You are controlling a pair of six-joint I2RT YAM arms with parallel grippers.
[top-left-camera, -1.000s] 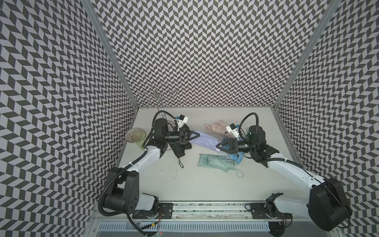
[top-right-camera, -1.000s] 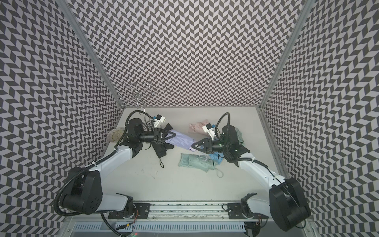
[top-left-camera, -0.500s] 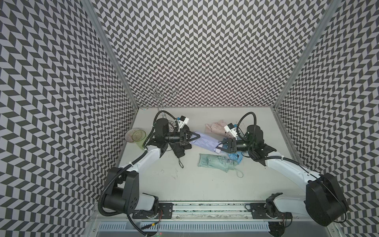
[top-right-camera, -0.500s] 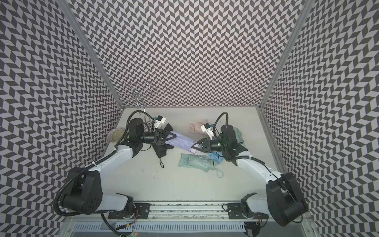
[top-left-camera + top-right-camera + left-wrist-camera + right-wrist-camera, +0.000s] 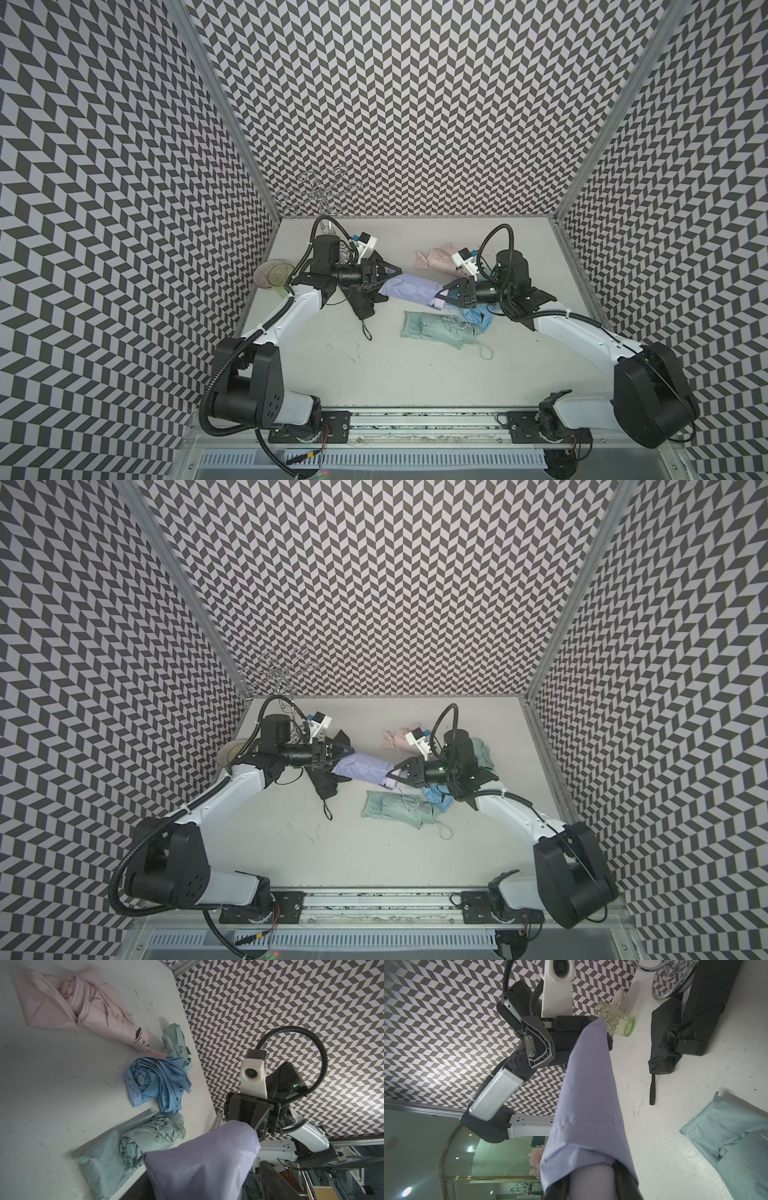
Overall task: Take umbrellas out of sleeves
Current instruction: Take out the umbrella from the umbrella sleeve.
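Observation:
A lilac sleeve (image 5: 409, 286) (image 5: 365, 766) hangs above the table between my two grippers, the lilac umbrella still inside. My right gripper (image 5: 446, 293) (image 5: 591, 1190) is shut on the umbrella's handle (image 5: 591, 1180) at the sleeve's open end. My left gripper (image 5: 390, 280) stands open around the sleeve's closed end (image 5: 203, 1163), its jaws spread either side. On the table lie a pink umbrella (image 5: 434, 259), a light blue umbrella (image 5: 153, 1084), a mint green umbrella (image 5: 440, 334) on its flat sleeve (image 5: 99, 1167), and a black umbrella (image 5: 670, 1043).
Two cups (image 5: 274, 272) stand by the left wall behind my left arm. A wire rack (image 5: 320, 195) fills the back left corner. Another mint green bundle (image 5: 482, 750) lies near the right wall. A black sleeve (image 5: 708, 1001) lies beside the black umbrella.
My left gripper's jaws have spread apart off the sleeve's closed end. My right gripper moved in towards the sleeve and shut on the umbrella's handle.

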